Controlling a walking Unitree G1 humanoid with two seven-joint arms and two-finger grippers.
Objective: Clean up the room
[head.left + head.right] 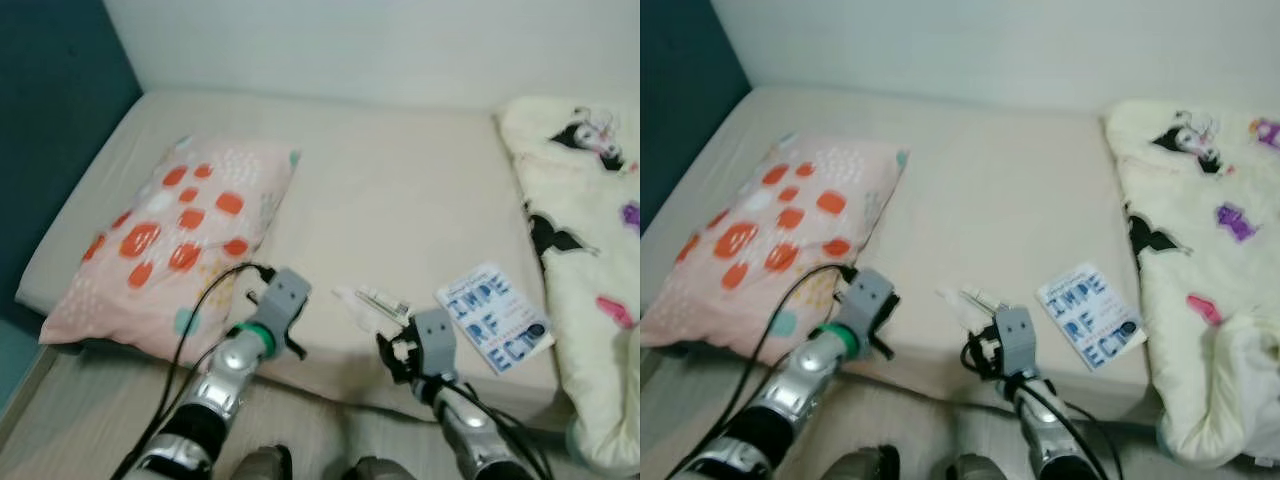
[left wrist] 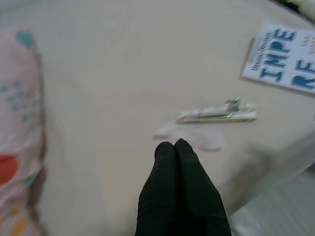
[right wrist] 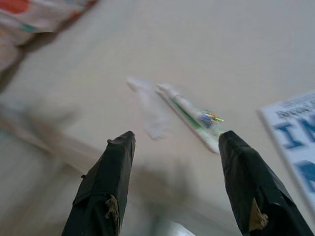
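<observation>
Right gripper (image 3: 174,142): two black fingers spread wide, nothing between them; poised above the near edge of the bed, aimed at a long thin white-and-green wrapped packet (image 3: 192,116). Fingertips show worn, pale patches.

Left gripper (image 2: 173,150): fingers pressed together, empty; held over the near edge of the bed beside the pillow, pointing toward the same packet.

Packet (image 1: 382,301): lies flat on the mattress near its front edge, between the two grippers and just ahead of the right one. A small crumpled piece of clear or white wrapper (image 2: 194,137) lies just beside it, on the side nearer the robot.

Book (image 1: 494,317): white cover with large blue lettering, flat on the mattress to the right of the packet, near the front edge.

Pillow (image 1: 170,240): pink with orange and white spots, on the left part of the bed, touching its front edge.

Blanket (image 1: 1200,250): cream with cartoon prints, bunched along the right side of the bed.

Bed (image 1: 400,190): beige sheet, set against a white wall and a dark teal one.
</observation>
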